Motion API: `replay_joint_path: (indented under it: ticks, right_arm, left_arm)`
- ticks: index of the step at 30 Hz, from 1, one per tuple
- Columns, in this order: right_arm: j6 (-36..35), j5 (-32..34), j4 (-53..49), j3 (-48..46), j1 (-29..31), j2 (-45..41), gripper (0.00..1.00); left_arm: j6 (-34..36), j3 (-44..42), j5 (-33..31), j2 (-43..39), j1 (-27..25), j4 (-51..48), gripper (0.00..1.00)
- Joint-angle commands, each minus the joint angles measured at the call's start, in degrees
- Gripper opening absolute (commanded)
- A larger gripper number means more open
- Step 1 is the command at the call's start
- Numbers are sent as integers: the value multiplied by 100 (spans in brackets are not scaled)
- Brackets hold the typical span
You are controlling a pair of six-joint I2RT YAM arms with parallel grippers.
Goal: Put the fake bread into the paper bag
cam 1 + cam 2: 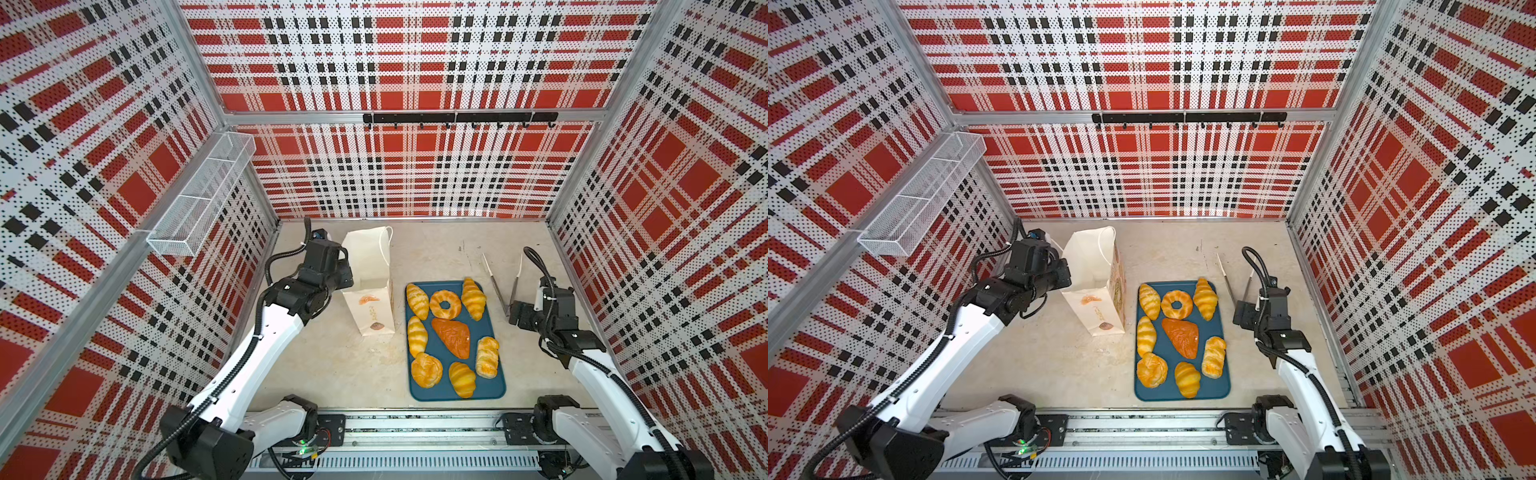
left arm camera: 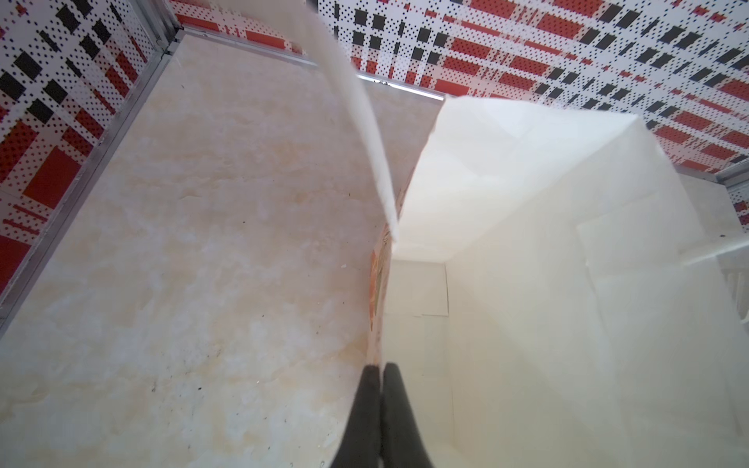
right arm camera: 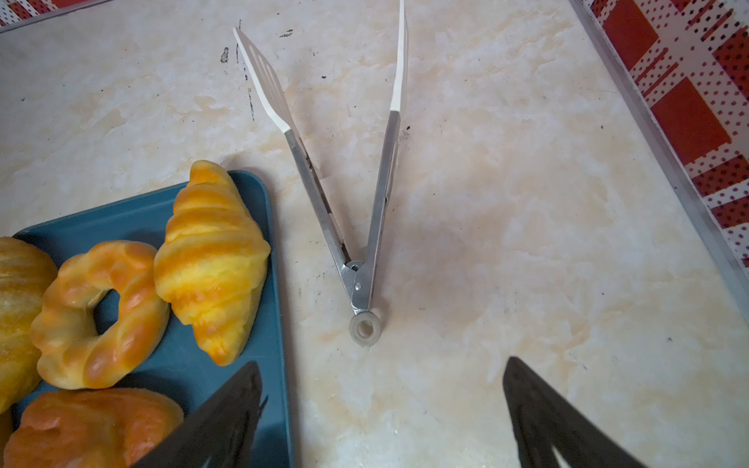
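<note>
Left gripper pinching the rim of the paper bag — right gripper spread wide beside the tongs, bread on the tray.

No legible text, paper bag print perhaps lettering, too small

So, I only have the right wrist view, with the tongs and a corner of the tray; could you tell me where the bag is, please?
Observer: The bag stands upright just left of the tray, with a small gap between them.
Operator: Thank you. Is the left gripper holding it?
Observer: Yes, the left gripper is shut on the bag's rim, one of its fingers inside and one outside.
Operator: And has any bread gone in yet?
Observer: No. The left wrist view shows the bag's inside bare, and all eight pieces of bread lie on the tray.
</note>
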Motion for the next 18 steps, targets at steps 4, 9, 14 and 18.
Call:
replay_joint_path:
  ticks: [4,9,14,18]
  right_arm:
    - [-30,60,223,224,18,175,92]
    - [20,13,286,226,20,263,91]
    - [9,25,311,213,18,303,91]
    - [-38,113,338,210,18,339,91]
  left_arm:
    - [-44,186,80,154,104,112,0]
    - [-99,260,78,144,137,183,1]
    - [-145,344,95,199,131,217,5]
    - [-188,329,131,180,122,213,18]
